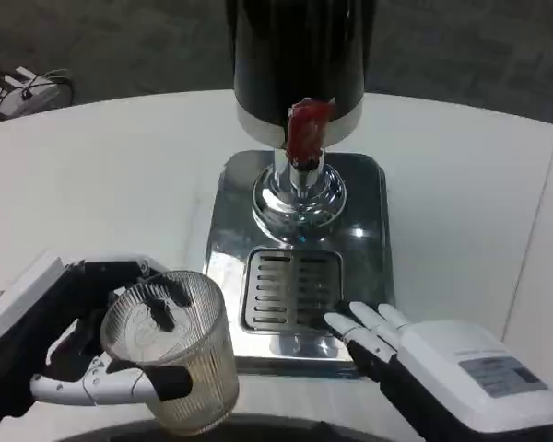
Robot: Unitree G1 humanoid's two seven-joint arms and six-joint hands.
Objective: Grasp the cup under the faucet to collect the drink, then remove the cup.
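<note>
Left hand's fingers (111,385) around ribbed cup (180,368), left of drip tray (290,290).

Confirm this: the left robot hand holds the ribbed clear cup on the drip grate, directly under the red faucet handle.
Not quite. The left robot hand does hold the ribbed clear cup, but the head view shows it off to the left of the drip grate, over the white table, not under the red faucet handle.

Drink dispenser (300,184) on white table (111,184)
</note>
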